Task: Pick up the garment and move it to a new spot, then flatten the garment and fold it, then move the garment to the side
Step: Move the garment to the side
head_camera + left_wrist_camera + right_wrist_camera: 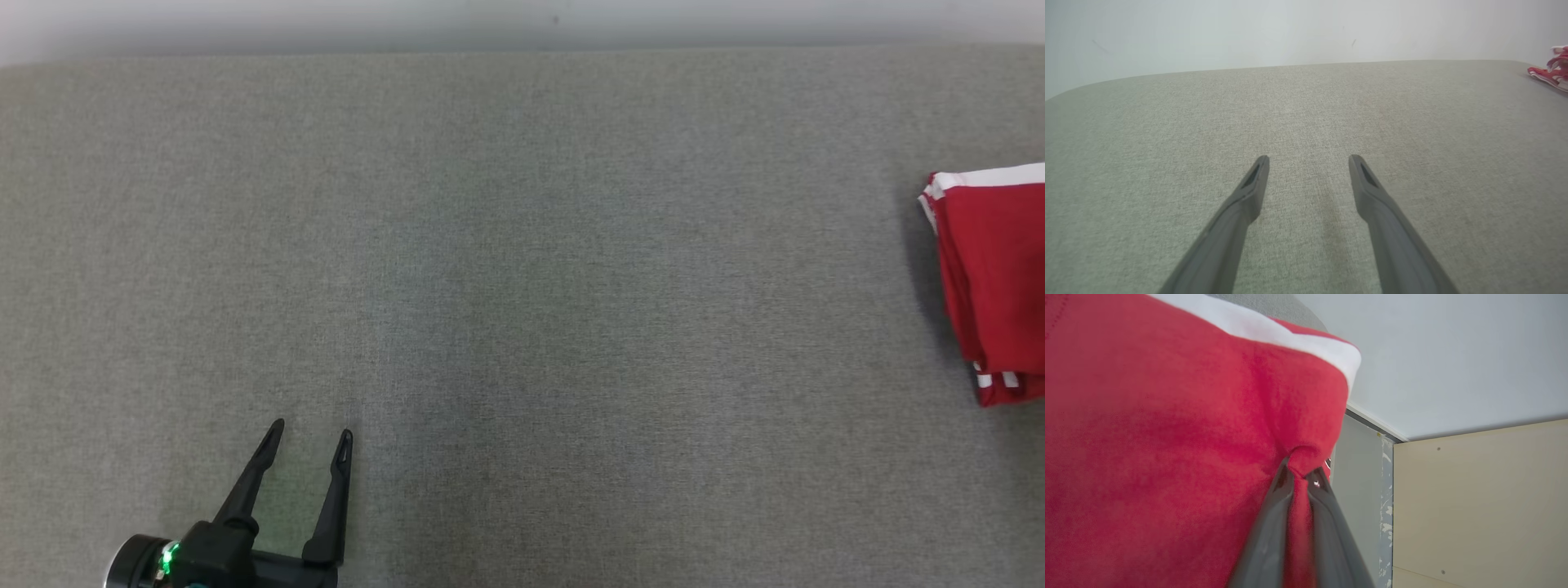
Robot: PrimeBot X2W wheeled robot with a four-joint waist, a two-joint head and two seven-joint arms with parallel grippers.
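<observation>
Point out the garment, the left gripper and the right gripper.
garment [992, 278], head view, folded red body.
left gripper [313, 429], head view, midway between open fingertips.
right gripper [1300, 470], right wrist view, midway between fingertips pinching the garment.

The red garment [992, 278] is soft, matt knit cloth with white bands; the grey work surface [522, 286] is coarse woven fabric. The left gripper [312, 430] looks like smooth, dull dark plastic, the right gripper [1302, 471] faintly glossy.

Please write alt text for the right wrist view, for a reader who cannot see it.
The right gripper pinches a fold of a red garment with a white band between its two dark fingers; the cloth covers the picture's left side. To the right are a pale wall and a beige panel.
</observation>
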